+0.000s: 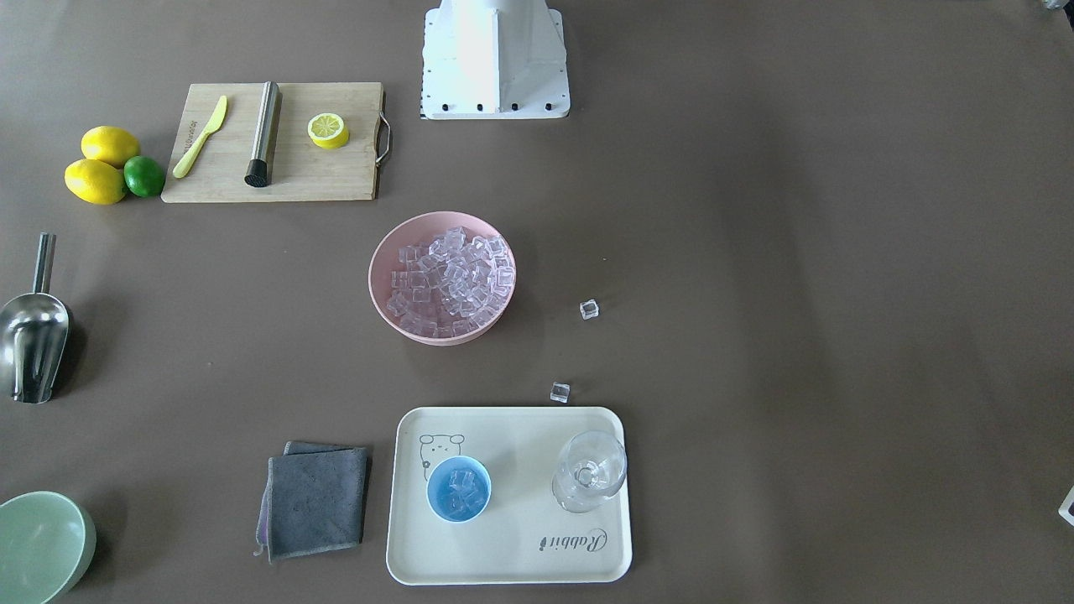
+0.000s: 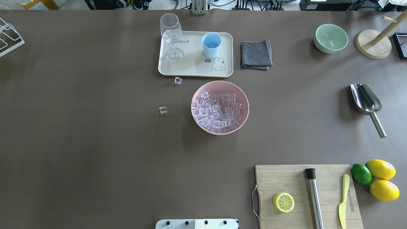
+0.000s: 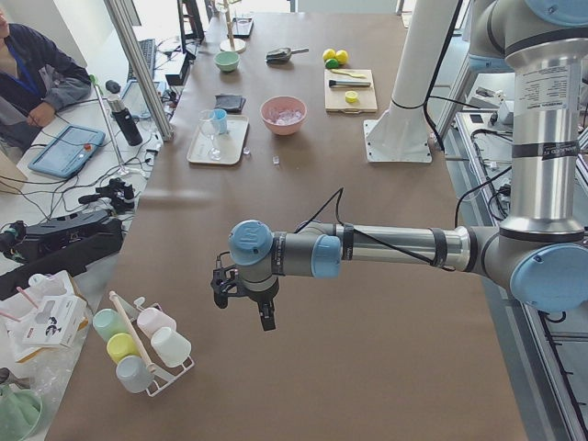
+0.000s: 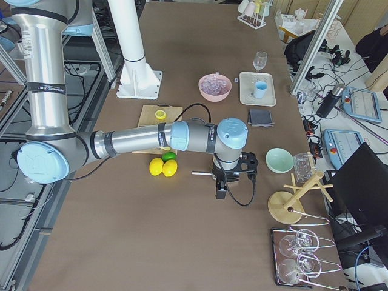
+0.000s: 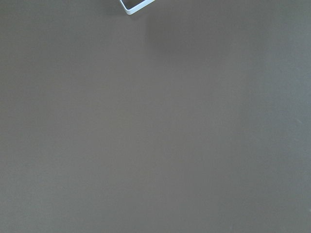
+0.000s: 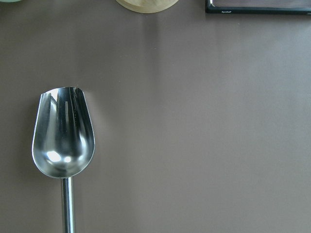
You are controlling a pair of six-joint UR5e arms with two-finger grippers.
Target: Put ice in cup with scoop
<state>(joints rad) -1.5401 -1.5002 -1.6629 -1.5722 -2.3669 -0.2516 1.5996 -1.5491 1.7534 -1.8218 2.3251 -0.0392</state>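
I'm counting two loose ice cubes on the surface, two lemons, one lime, one lemon half, two bowls, several cups, one scoop, several glasses.

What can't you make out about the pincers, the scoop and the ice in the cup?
Left pincer: only in the exterior left view, small; open.
Right pincer: only in the exterior right view, small; open or shut unclear.
Scoop: handle end cut off by the right wrist view's bottom edge.
Ice in the cup: count unreadable, too small in front-facing view.
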